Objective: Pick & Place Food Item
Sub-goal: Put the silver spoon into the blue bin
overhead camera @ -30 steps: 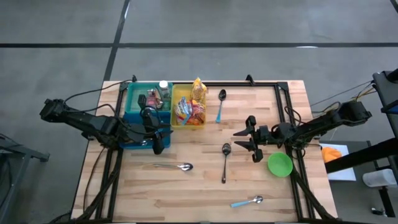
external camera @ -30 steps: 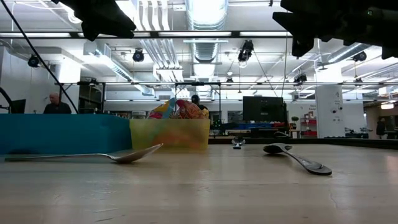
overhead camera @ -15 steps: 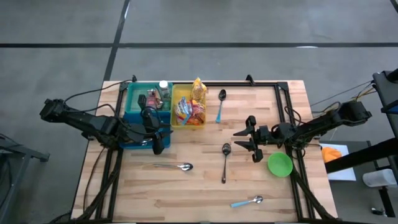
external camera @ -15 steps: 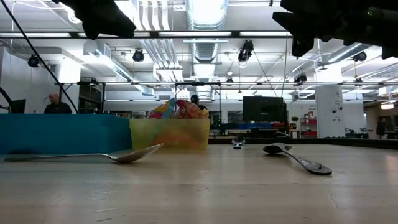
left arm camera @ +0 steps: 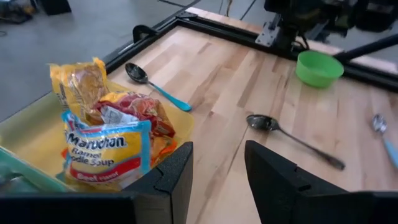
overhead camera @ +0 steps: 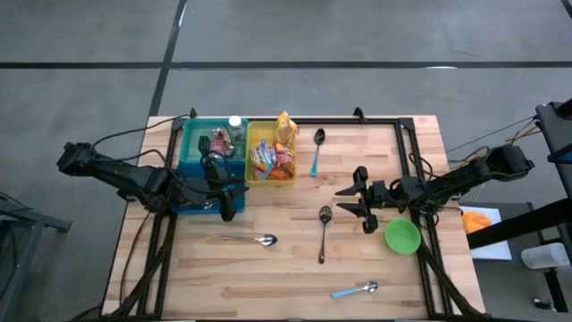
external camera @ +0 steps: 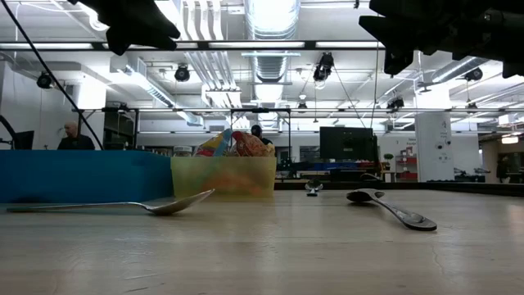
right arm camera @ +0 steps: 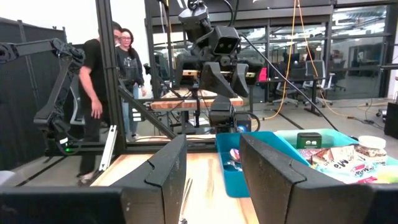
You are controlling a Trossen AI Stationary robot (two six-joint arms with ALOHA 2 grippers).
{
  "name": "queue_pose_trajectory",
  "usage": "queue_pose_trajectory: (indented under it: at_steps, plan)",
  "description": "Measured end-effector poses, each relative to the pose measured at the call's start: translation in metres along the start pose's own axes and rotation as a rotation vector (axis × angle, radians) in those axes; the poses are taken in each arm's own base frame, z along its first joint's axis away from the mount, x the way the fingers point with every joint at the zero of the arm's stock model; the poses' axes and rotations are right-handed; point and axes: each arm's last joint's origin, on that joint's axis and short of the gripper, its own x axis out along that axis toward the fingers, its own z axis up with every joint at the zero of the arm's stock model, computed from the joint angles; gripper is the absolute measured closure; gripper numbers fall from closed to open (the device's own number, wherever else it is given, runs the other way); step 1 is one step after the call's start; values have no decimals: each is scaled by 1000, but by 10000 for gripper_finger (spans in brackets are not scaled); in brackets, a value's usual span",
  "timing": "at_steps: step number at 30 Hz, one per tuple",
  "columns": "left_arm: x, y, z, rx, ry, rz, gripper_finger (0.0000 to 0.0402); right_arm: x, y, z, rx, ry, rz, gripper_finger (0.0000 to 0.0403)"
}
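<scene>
L gripper [overhead camera: 227, 202] hovers w/ fingers apart, empty; ramen pack [left arm camera: 106, 152] sits in yellow bin [overhead camera: 254, 172] just beside it. R gripper [overhead camera: 356, 201] also parted, empty, well apart near green bowl [overhead camera: 402, 236].

We hold our left gripper [overhead camera: 227, 202] raised at the left side of the table, tilted slightly downward, fingers [left arm camera: 171, 180] parted with nothing between them. Our right gripper [overhead camera: 357, 202] hangs raised at the right side, pointing about level toward the left arm, its fingers [right arm camera: 163, 171] likewise apart and empty.
</scene>
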Motion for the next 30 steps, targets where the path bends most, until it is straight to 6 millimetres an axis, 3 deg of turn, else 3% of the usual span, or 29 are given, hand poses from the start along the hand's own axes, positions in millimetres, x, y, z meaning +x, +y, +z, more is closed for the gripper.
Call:
queue_pose_trajectory:
  at_steps: [6, 15, 22, 30]
  plan:
    - [1, -4, -2, -28, 17, -32, 256, 0, 0, 0, 0, 0, 0, 256]
    - [29, -20, -20, 31, 142, 23, 256, 0, 0, -2, -1, 21, -2, 256]
    - [45, -37, -14, -6, 181, 22, 251, 0, 0, -2, -3, 23, -2, 256]
    - [67, -61, -6, 22, 257, -17, 154, 0, 0, -2, -3, 24, -2, 256]
